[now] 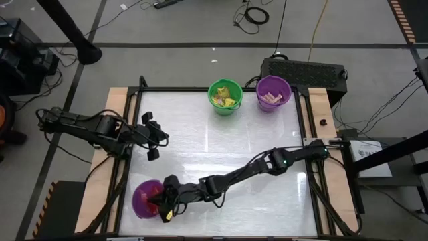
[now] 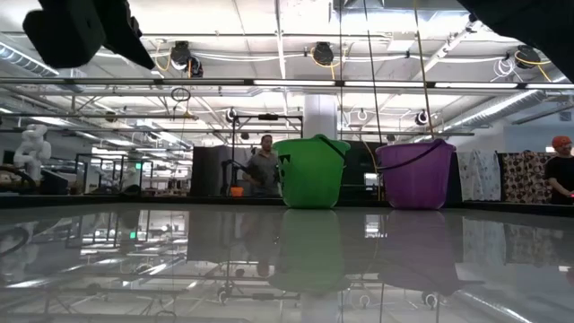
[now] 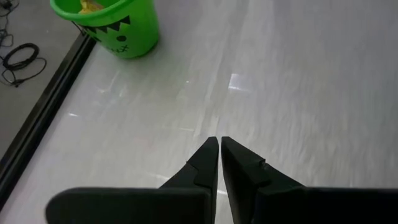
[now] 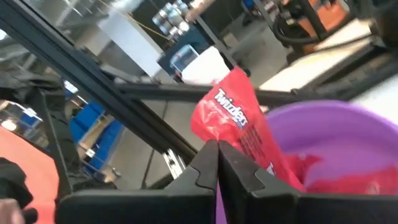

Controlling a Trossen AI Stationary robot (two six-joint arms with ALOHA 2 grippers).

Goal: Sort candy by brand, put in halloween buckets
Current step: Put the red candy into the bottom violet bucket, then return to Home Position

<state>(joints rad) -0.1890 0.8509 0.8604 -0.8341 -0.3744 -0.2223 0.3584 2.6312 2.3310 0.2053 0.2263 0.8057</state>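
The left pincer [image 1: 158, 138] hangs over the left part of the tabletop [image 1: 221, 154], its fingers nearly together and holding nothing. Lower, near the front left corner, stands a purple bucket [image 1: 142, 201]. The right pincer [image 1: 162, 203] is over its rim, fingers closed on a red Twizzlers packet [image 4: 233, 121]. The packet sticks up past the fingertips and its long axis leans over the bucket's mouth, so the drop goes almost straight down. At the back stand the green bucket [image 1: 225, 98] and a second purple bucket [image 1: 273, 92], both with candy inside.
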